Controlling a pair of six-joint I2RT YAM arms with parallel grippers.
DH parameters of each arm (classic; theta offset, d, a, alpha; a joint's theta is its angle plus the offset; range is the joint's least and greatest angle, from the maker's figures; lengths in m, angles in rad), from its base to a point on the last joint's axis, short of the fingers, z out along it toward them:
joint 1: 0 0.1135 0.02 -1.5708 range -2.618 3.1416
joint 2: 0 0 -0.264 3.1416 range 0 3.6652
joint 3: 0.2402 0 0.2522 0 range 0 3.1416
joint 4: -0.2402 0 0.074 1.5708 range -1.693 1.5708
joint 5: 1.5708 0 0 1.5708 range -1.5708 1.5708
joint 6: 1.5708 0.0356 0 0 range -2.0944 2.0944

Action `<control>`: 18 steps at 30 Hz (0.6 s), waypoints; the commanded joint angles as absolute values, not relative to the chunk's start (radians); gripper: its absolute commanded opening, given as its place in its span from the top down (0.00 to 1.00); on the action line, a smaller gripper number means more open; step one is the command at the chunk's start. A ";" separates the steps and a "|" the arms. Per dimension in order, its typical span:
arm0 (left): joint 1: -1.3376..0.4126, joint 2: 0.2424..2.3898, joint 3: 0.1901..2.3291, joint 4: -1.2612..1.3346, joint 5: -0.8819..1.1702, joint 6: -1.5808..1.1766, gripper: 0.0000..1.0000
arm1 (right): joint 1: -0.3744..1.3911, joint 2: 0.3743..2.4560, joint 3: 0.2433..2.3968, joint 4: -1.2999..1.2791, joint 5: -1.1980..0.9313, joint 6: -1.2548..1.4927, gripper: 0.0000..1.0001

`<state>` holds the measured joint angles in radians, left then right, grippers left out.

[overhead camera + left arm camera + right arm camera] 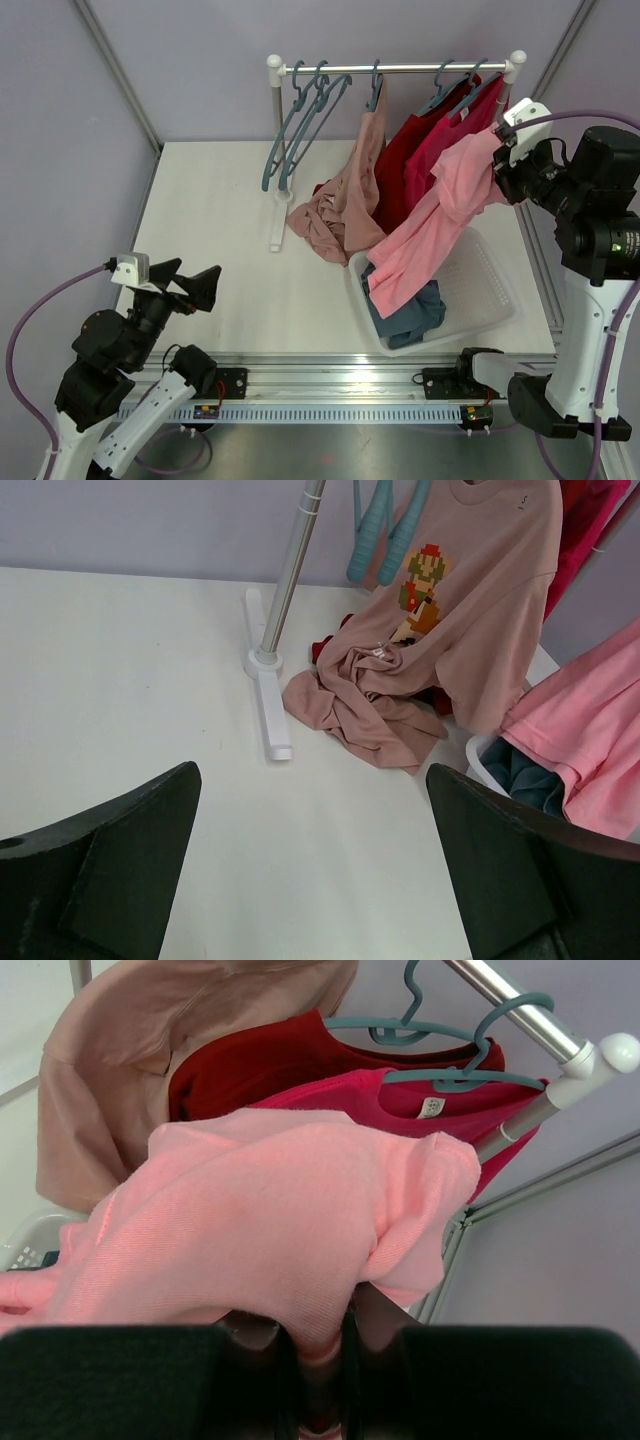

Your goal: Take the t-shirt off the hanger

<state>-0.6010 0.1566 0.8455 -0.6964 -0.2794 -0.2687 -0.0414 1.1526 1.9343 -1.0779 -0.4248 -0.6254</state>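
My right gripper has its jaws pinched tight on a bunched fold of the pink t-shirt. The shirt hangs from that grip just in front of the rail's right end, its lower end draped over the white basket on the surface. My left gripper hovers near the surface's front left, jaws spread wide, holding nothing.

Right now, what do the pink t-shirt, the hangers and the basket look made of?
Pink t-shirt: soft matte knit, probably cotton jersey; fine knit texture shows, and it drapes in folds. Hangers: likely moulded plastic, smooth teal with slight sheen. Basket: white, semi-translucent plastic by the look, with a perforated wall.
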 commanded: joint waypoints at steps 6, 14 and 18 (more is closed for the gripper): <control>-0.598 0.138 0.877 -0.677 -0.261 -0.241 0.01 | -0.044 1.092 1.749 -1.052 -0.414 -0.643 1.00; -0.600 0.133 0.864 -0.675 -0.258 -0.244 0.01 | -0.044 1.060 1.485 -1.017 -0.472 -0.676 1.00; -0.598 0.135 0.854 -0.666 -0.255 -0.247 0.01 | -0.044 1.066 1.391 -1.005 -0.532 -0.707 1.00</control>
<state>-0.6010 0.1459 0.8471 -0.7086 -0.2741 -0.2584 -0.0414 1.0801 1.4220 -1.0657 -0.4591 -0.6743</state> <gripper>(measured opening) 0.987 0.191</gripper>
